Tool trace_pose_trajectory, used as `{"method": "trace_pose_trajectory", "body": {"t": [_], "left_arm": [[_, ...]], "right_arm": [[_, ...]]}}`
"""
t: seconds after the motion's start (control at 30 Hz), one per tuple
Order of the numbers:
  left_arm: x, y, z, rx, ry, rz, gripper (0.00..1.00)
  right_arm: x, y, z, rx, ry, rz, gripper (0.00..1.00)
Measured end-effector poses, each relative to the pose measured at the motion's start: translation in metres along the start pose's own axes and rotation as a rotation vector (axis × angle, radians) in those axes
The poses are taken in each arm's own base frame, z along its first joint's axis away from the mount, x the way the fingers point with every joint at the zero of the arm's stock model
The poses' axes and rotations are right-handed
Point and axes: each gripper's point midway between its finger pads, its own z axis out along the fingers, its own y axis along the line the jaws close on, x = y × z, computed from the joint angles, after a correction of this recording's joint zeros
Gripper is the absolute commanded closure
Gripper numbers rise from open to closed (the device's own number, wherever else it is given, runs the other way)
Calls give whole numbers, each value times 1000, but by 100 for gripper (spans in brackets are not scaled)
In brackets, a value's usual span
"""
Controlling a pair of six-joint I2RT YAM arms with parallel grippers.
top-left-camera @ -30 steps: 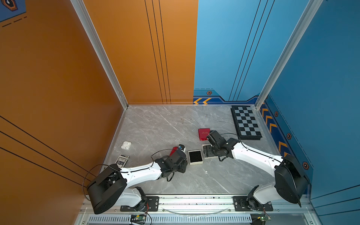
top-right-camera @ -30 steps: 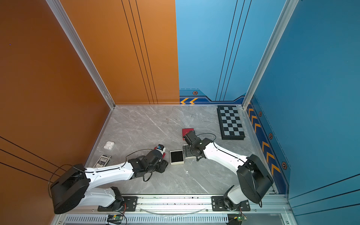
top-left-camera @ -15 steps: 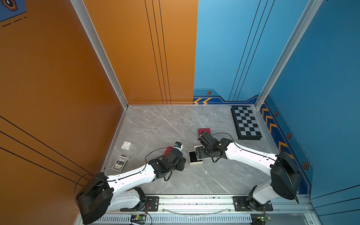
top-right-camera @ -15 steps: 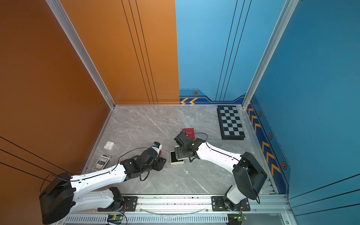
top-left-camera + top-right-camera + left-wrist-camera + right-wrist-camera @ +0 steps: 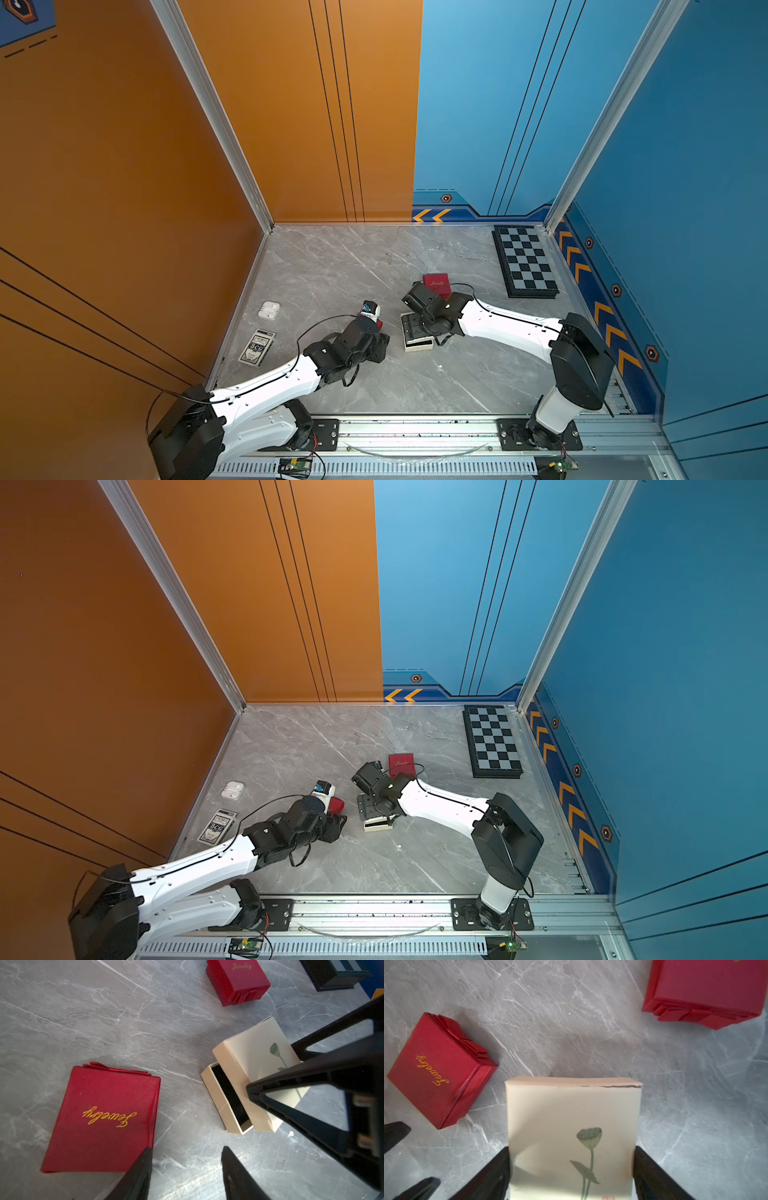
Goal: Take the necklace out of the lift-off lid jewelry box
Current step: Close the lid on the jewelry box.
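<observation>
On the desk [image 5: 332,270] the cream jewelry box [image 5: 419,345] sits at three o'clock from the left fingers [image 5: 139,1174], which are parted around nothing. The right fingers [image 5: 492,1172] pinch its lid [image 5: 560,1109], which sits askew and bares black lining [image 5: 228,1093]. No necklace shows, and the lid is going back on.

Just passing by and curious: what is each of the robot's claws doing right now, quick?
Left gripper: open, holding nothing.
Right gripper: closed on the cream lid.
</observation>
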Motion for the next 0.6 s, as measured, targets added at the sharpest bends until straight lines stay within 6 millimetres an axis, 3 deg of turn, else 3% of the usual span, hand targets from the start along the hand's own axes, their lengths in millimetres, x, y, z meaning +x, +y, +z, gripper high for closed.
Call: {"method": "trace_pose_trajectory", "body": {"t": [0.6], "left_arm": [[8, 1, 0, 27, 17, -5, 44]], "right_arm": [[5, 2, 6, 76, 27, 34, 13]]}}
